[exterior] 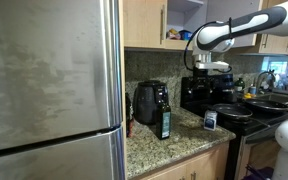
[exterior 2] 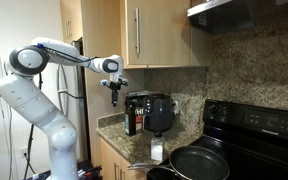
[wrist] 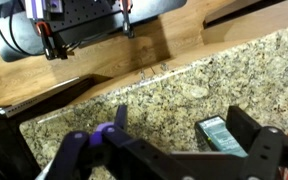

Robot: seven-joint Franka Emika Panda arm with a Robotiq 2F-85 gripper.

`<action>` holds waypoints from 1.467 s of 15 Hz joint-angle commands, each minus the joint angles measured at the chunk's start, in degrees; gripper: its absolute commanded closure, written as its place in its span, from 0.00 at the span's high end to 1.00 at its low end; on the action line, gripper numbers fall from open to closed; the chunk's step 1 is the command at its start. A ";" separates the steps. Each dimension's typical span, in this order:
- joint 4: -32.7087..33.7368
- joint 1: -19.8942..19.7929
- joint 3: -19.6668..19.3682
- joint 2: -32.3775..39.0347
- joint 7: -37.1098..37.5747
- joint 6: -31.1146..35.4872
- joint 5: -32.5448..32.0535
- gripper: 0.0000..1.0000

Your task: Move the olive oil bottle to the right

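Standing beside air fryer (exterior: 148, 101), slim dark olive oil bottle (exterior: 165, 122), bluish label.

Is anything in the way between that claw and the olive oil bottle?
Nothing visible. The gripper hangs in open air, higher than the olive oil bottle; the air fryer stands on the bottle's far side.

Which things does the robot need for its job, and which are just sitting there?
For the job:
olive oil bottle
gripper

Just sitting there:
air fryer
small blue-and-white box
frying pan
fridge
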 commanded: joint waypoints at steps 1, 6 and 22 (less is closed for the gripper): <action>-2.32 -0.47 1.05 -1.49 -1.20 10.98 -2.70 1.00; -2.05 0.32 0.59 -0.22 -0.50 17.84 -0.52 1.00; 12.45 5.44 13.11 9.00 8.54 13.83 -13.80 1.00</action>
